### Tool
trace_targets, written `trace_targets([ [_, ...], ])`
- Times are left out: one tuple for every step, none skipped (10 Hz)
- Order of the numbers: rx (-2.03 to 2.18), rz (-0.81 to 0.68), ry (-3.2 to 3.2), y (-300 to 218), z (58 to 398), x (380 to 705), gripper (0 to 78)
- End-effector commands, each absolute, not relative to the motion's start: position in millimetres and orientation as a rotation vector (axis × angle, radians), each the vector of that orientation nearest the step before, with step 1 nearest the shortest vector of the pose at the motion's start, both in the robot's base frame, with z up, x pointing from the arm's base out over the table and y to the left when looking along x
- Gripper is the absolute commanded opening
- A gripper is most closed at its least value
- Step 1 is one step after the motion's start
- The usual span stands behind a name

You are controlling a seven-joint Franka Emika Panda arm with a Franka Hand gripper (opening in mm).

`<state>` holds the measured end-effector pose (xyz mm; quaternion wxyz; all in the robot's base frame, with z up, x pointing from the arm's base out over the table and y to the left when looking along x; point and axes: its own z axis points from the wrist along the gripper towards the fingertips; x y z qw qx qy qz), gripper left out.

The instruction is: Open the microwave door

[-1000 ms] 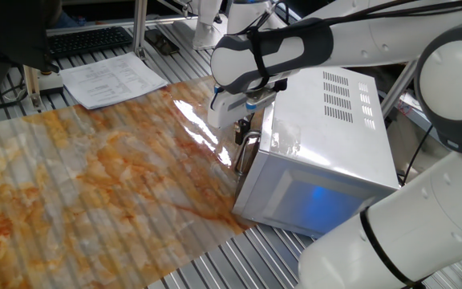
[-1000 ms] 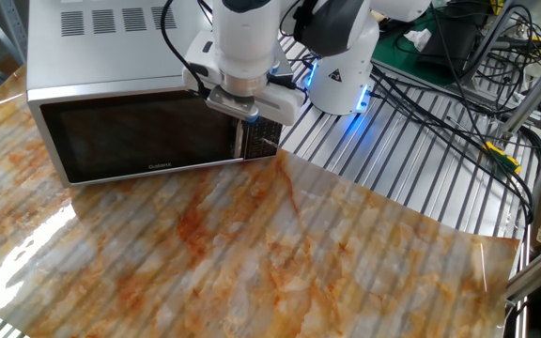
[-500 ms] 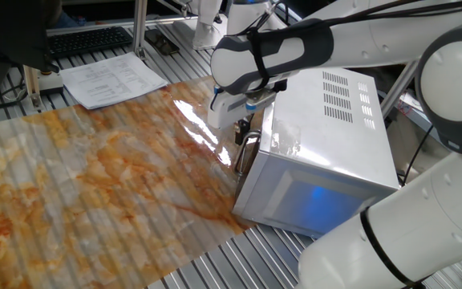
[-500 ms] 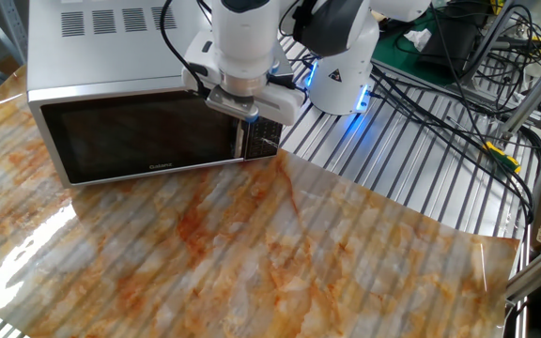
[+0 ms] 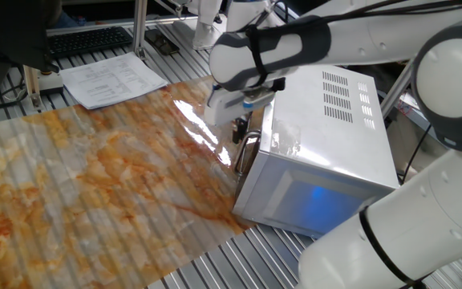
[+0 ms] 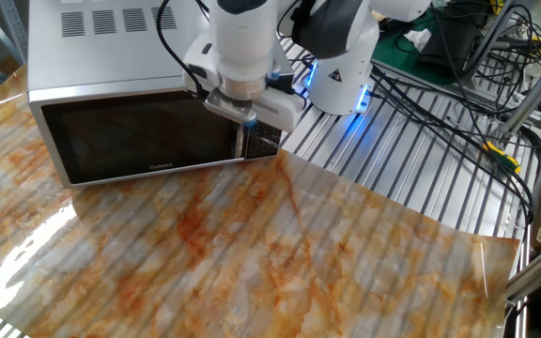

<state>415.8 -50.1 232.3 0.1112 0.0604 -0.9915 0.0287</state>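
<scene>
The white microwave (image 5: 327, 120) stands on the right of the table. Its door (image 6: 139, 136) has a dark window and looks shut flush with the body. The curved silver handle (image 5: 247, 151) runs down the door's edge next to the control panel (image 6: 263, 139). My gripper (image 5: 243, 126) points down at the top end of the handle, right against the door's upper edge. In the other fixed view the gripper (image 6: 242, 115) covers the top of the handle. Its dark fingers are partly hidden by the hand, so I cannot tell how the jaws stand.
A marbled orange mat (image 5: 95, 177) covers the table in front of the microwave. Papers (image 5: 111, 80) and a keyboard (image 5: 87, 38) lie at the back. The robot base (image 6: 341, 66) and cables (image 6: 458, 103) stand to the right of the microwave.
My gripper has shifted slightly at the handle's top. The door has not visibly moved.
</scene>
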Motion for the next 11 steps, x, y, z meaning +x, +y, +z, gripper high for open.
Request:
trace_targets([
  [-0.012,0.040,-2.894,-33.6,224.9,425.4,1.2],
  [-0.002,0.044,-2.892,-33.6,224.9,425.4,1.2],
  [0.003,0.044,-2.890,-33.6,224.9,425.4,1.2],
  [0.017,0.049,-2.889,-33.6,224.9,425.4,1.2],
  [0.116,0.050,-2.890,-33.9,224.2,426.2,1.2],
  [0.137,0.051,-2.904,-33.7,224.2,426.5,1.2],
  [0.141,0.077,-2.920,-33.7,224.2,426.6,1.2],
  [0.168,0.100,-2.923,-33.6,224.3,426.8,1.2],
  [0.183,0.107,-2.921,-33.6,224.3,427.0,1.2],
  [0.183,0.107,-2.921,-33.6,224.3,427.0,77.4],
  [0.191,0.107,-2.919,-33.6,224.3,427.0,77.4],
])
